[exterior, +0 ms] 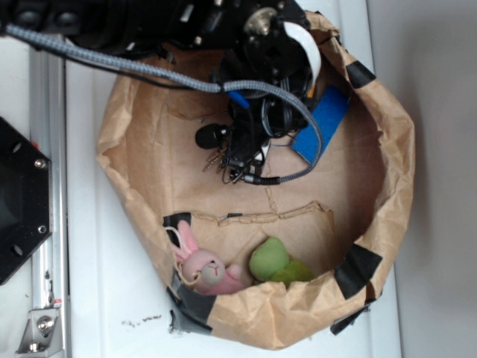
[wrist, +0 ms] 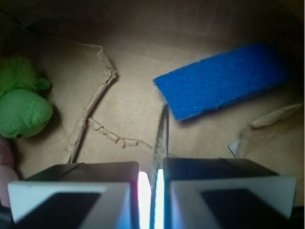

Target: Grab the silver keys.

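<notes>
Black arm [exterior: 186, 22], grey braided cable [exterior: 149, 71], white-padded gripper [wrist: 151, 191].

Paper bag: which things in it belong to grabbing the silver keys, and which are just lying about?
Part of the job:
- gripper, closed to a narrow gap
- keys, apparently the thin metal strip pinched in that gap, seen edge-on

Lying about:
- blue foam pad
- pink bunny
- green plush toy
- paper bag itself

The arm [exterior: 253, 112] hides most of the silver keys [exterior: 218, 160] underneath
</notes>
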`<state>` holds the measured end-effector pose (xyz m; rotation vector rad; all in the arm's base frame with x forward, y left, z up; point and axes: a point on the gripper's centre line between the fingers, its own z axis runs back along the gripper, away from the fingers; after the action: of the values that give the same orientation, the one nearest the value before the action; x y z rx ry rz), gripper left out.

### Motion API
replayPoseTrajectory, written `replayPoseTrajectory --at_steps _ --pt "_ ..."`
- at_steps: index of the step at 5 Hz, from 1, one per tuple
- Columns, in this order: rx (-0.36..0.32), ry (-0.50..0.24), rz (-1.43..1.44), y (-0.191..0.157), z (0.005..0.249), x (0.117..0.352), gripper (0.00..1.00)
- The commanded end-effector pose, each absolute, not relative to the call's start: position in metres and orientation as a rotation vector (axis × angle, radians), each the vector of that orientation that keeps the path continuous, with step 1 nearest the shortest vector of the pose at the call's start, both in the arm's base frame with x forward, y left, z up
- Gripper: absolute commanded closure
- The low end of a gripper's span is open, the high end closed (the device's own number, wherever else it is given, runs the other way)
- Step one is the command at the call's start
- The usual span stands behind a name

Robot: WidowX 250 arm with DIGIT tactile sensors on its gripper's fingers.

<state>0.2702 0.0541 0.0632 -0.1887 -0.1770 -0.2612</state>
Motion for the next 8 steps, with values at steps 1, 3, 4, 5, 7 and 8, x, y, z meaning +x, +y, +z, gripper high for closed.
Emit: replayPoseTrajectory --at_steps 1,3,4,5,7,8 --pt "-0.109 -0.189 -0.175 0.054 0.102 0.281 1.0" --pt "-0.279 -0.255 -0.051 0.045 0.185 0.255 1.0" --pt "-0.183 -0.227 -0.035 0.042 0.162 0.26 1.0" --pt "-0.177 -0.224 -0.034 0.04 0.156 0.264 1.0" --pt "-0.189 -0.197 -0.04 0.037 0.155 0.264 1.0" --pt "-0.173 -0.22 -0.045 0.035 0.152 0.262 1.0"
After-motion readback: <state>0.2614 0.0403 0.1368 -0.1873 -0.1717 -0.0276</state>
